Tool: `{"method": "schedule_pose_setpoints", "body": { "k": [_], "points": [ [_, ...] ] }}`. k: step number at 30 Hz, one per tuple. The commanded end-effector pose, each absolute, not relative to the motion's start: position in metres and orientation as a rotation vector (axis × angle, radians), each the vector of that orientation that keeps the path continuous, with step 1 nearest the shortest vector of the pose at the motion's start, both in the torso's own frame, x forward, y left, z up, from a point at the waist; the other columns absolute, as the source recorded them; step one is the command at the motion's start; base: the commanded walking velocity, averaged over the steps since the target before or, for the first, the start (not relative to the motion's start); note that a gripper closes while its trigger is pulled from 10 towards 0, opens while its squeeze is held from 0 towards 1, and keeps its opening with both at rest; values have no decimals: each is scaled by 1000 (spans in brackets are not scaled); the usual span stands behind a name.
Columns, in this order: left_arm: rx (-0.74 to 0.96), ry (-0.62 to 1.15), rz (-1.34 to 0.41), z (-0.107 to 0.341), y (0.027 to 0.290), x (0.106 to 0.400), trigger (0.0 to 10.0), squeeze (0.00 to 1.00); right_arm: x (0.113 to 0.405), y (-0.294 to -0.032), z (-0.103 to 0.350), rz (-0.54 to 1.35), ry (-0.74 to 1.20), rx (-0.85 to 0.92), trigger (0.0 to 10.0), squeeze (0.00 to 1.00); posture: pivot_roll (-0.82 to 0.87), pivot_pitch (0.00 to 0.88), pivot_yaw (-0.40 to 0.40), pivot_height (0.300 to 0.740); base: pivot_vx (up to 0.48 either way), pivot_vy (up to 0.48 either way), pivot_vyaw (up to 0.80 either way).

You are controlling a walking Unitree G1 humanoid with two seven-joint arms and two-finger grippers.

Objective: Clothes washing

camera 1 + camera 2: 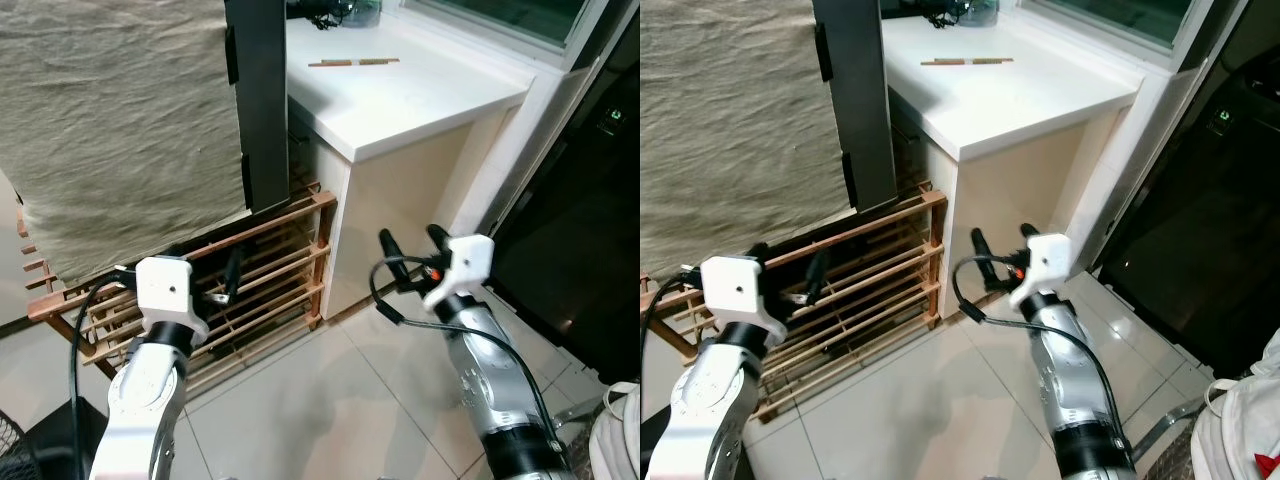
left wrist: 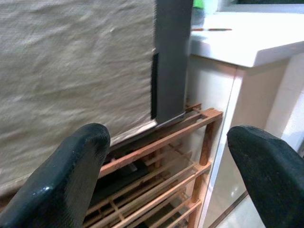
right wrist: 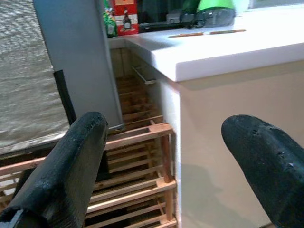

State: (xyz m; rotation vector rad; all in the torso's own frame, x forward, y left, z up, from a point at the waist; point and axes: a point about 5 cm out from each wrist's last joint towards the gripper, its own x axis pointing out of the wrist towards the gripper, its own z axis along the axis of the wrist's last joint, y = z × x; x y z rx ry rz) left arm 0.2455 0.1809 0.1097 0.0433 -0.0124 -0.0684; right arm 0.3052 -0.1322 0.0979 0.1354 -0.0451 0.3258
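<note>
Big beige cloth (image 1: 120, 130) up at 10 o'clock, wrinkly, hanging flat like a curtain, with its bottom edge down at the top of the wooden rack (image 1: 290, 212). At about 4 o'clock there's a bunched-up white garment (image 1: 1240, 430) with a bit of red on it (cut off by the frame edge, so can't tell what it is).

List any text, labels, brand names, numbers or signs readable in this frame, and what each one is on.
No text can be read.
Red carton at the back of the white counter: printed label, too blurred to read.
Green bottle beside it: label too small to read.
Small green lit symbol on the dark appliance: too small to make out.
</note>
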Motion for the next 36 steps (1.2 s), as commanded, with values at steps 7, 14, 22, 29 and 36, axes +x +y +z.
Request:
{"method": "schedule_pose_setpoints", "body": {
  "k": [7, 14, 22, 29, 36],
  "points": [
    [-398, 96, 98, 100, 201, 248, 10000, 0, 306, -146, 83, 307, 166, 458, 10000, 0, -70, 63, -34, 740, 0, 0, 0],
    [-62, 57, -10, 110, 191, 248, 10000, 0, 307, -148, 90, 297, 65, 129, 10000, 0, -77, 76, -39, 740, 0, 0, 0],
    [15, 76, -84, 103, 180, 249, 10000, 0, 302, -138, 86, 338, 70, 118, 10000, 0, -75, 42, -20, 740, 0, 0, -190],
    [55, 76, -102, 99, 178, 256, 10000, 0, 302, -137, 81, 334, 80, 99, 10000, 0, -75, 0, -9, 740, 0, 0, -704],
    [101, 85, -116, 92, 175, 255, 10000, 0, 301, -142, 76, 312, 82, 65, 10000, 0, -78, 0, -12, 740, 0, 0, -706]
  ]
}}
